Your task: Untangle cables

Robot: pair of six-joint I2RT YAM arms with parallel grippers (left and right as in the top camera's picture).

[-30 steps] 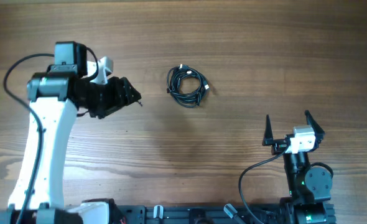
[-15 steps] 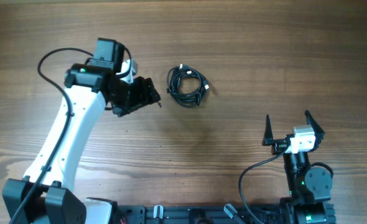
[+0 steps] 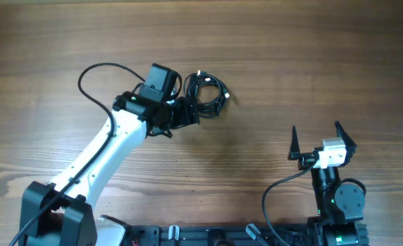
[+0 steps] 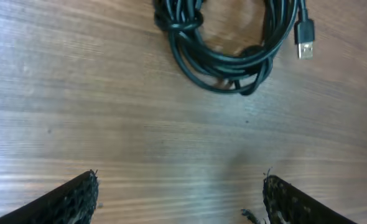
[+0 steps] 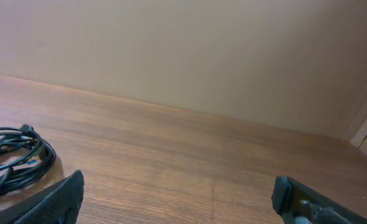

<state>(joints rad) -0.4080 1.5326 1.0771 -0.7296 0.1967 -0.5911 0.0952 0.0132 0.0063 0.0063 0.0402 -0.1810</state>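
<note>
Prob. a robotics lab / test bench. Wood-grain worktop (image 3: 311, 61) w/ 2 robot arms, white left arm (image 3: 99, 164) and black right arm (image 3: 335, 191), both mounted on a black rail (image 3: 208, 236) at the near edge. Plain beige wall (image 5: 202, 50) behind the far edge.

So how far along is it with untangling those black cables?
Nothing looks done yet: the cables lie in one coiled bundle, strands looped over each other, a plug sticking out. In hand: the left tool hovers open just short of the bundle, holding nothing. The right tool sits open, far off. Left to do: grabbing and separating every cord.
</note>
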